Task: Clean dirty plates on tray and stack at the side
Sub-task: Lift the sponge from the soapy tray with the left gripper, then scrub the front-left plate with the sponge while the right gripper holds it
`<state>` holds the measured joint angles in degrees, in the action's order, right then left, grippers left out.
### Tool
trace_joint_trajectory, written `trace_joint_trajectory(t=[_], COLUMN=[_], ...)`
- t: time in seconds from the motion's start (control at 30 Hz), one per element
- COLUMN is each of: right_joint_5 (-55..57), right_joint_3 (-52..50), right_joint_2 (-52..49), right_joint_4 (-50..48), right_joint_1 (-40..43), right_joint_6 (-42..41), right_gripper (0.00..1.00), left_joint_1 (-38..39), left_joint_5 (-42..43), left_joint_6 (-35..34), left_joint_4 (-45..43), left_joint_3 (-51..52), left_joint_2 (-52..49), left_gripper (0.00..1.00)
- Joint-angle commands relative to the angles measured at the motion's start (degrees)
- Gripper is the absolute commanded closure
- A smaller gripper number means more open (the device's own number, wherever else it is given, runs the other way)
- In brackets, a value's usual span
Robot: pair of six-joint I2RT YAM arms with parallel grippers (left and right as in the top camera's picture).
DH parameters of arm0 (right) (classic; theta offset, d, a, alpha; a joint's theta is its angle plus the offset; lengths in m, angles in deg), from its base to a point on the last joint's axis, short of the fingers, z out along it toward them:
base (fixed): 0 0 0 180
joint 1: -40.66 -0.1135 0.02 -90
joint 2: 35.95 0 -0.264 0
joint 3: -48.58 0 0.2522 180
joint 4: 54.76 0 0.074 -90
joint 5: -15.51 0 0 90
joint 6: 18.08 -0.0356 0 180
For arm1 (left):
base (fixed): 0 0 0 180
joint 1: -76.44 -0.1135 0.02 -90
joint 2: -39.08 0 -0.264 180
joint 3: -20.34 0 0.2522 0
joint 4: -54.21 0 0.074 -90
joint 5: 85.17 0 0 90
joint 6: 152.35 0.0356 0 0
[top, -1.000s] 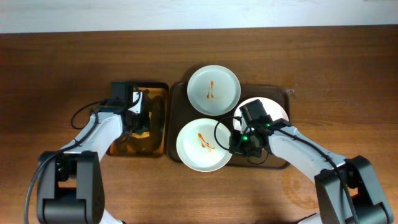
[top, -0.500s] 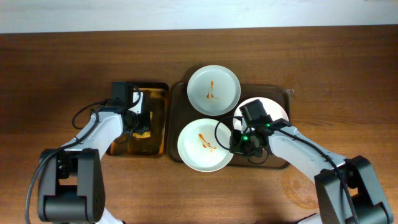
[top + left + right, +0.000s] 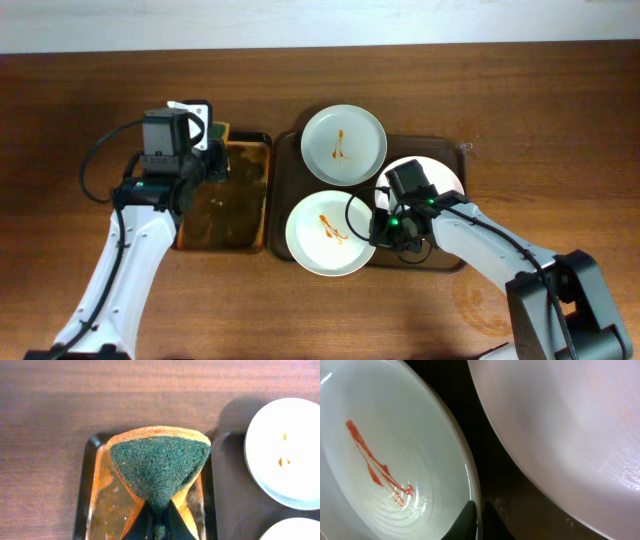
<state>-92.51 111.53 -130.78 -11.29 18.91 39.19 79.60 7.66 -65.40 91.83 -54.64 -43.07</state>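
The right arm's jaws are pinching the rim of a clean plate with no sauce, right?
Not quite. The jaws of the right gripper do pinch the rim of a plate, but it is dirty: an orange-red sauce streak runs across its middle. The right wrist view shows it.

Robot lab bench, staged as dishwashing station. Signs: cabled left arm (image 3: pixel 120 250) and right arm (image 3: pixel 485 245) at wood-grain table (image 3: pixel 80 90); sauce-streaked white plates (image 3: pixel 343 143) on brown tray (image 3: pixel 288 150); soak tray (image 3: pixel 225 215) with amber liquid; green scouring sponge (image 3: pixel 159 462).
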Motion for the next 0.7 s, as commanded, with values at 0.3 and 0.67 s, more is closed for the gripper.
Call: trace_joint_trajectory(t=[0.3,0.67], right_joint_5=[0.7,0.9], right_joint_3=[1.0,1.0], right_joint_2=[-0.3,-0.3], right_joint_4=[0.0,0.0], right_joint_1=[-0.3,-0.3], right_joint_6=[0.3,0.3], right_gripper=[0.92,0.92], left_joint_1=[0.2,0.2], left_joint_5=[-1.4,-1.2], left_joint_6=[-0.2,-0.2], left_joint_4=[-6.0,-8.5], left_joint_3=[-0.8,-0.8], left_joint_2=[9.8,10.7], left_gripper=[1.00,1.00])
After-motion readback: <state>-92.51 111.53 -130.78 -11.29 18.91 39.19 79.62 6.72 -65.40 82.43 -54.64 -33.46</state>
